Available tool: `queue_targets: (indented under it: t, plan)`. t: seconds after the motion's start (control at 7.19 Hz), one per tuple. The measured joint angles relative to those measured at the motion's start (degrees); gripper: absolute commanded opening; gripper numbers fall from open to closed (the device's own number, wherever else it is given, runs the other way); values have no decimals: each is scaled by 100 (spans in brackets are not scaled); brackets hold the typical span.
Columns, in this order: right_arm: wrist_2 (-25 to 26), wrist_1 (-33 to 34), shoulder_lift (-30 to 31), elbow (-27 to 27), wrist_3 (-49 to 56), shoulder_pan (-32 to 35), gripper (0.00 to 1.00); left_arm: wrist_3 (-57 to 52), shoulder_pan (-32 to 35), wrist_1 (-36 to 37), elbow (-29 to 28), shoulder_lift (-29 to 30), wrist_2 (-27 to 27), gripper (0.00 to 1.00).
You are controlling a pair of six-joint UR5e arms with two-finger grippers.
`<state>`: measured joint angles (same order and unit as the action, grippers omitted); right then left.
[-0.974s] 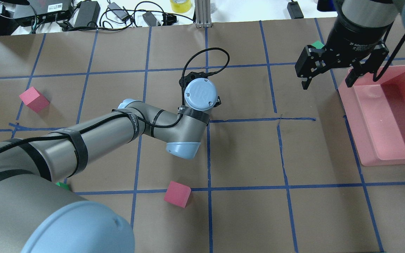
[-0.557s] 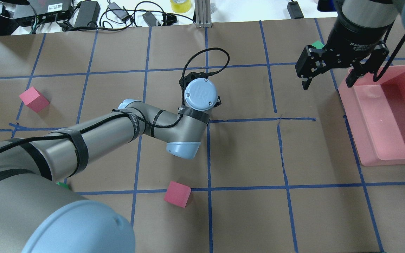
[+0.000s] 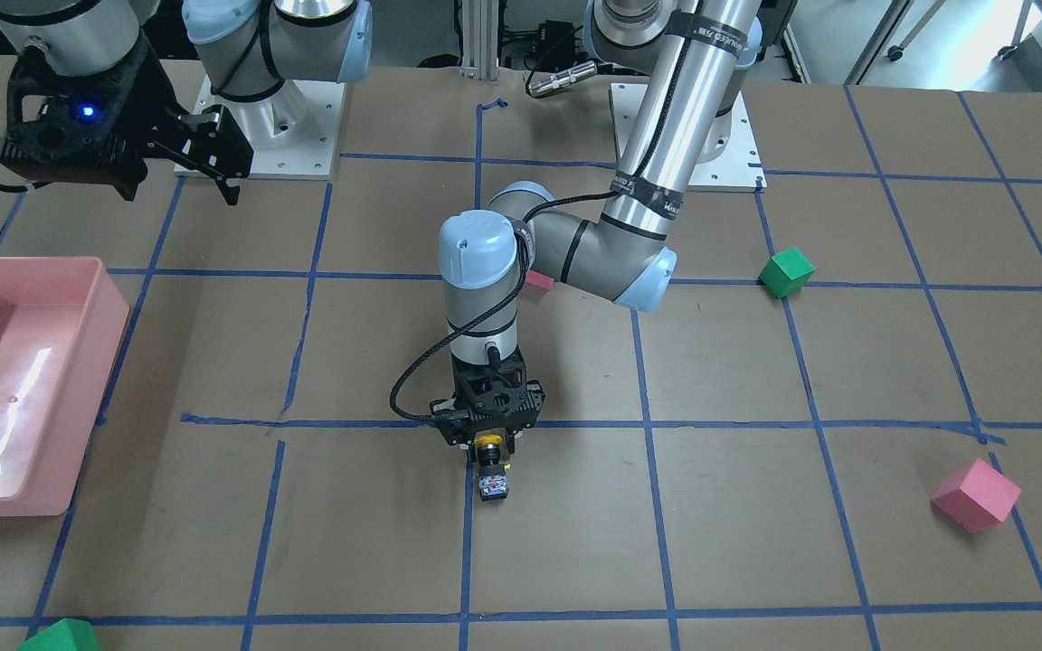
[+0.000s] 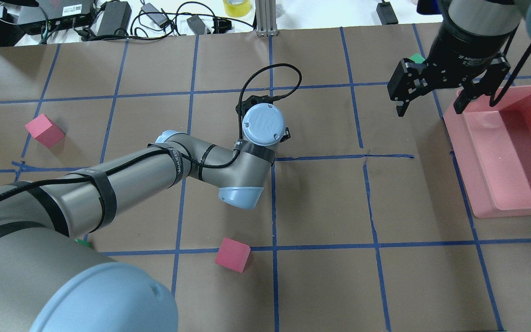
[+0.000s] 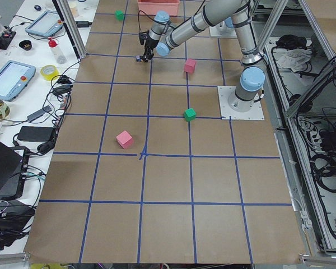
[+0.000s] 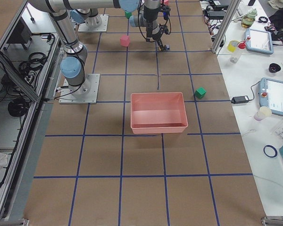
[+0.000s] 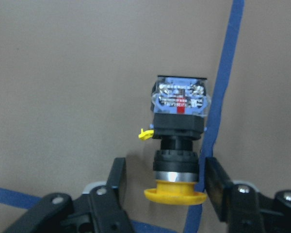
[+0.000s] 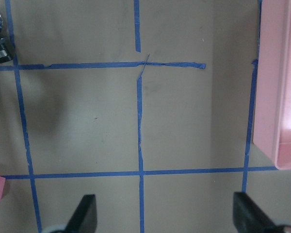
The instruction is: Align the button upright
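**Button on its side, my left fingers straddling its neck**

The button (image 7: 178,131) lies on its side on the brown table (image 3: 756,542), just beside a blue tape line (image 7: 223,97). Its yellow cap points back at my wrist and its boxy contact block lies farthest from me. My left gripper (image 7: 166,167) hangs low over it with the fingers (image 7: 119,177) spread, one on either side of the black neck and cap. Bare paper shows between one finger and the neck, so nothing is clamped.

I judge this to be the grasp step. The next move is to close on the neck, lift a little, then turn the wrist so the block goes down and the cap faces up. The squeeze needs centring, or the round neck may roll out.

My right gripper (image 4: 428,111) hangs well apart, spread and empty, near the pink bin (image 4: 466,161).
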<state>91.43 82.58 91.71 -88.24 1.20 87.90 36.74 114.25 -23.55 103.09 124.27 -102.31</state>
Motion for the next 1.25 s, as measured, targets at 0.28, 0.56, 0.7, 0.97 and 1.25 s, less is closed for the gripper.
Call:
queue_targets:
  t: [0.28, 0.56, 0.7, 0.97, 1.25]
  plan:
    - [0, -1, -5, 0, 0, -1, 100, 0, 0, 0, 0, -7, 1, 19]
    - [71, -20, 1, 0, -5, -5, 100, -3, 0, 0, -1, -42, 1, 12]
    - [152, -14, 2, 0, -6, -5, 100, -47, 0, -10, -5, -87, 1, 12]
    - [203, -15, -2, 0, 0, -6, 100, -492, 1, -94, -14, -264, -7, 4]
    - [150, -18, -9, 5, 2, 3, 100, -907, -14, -508, -126, -458, -11, 3]
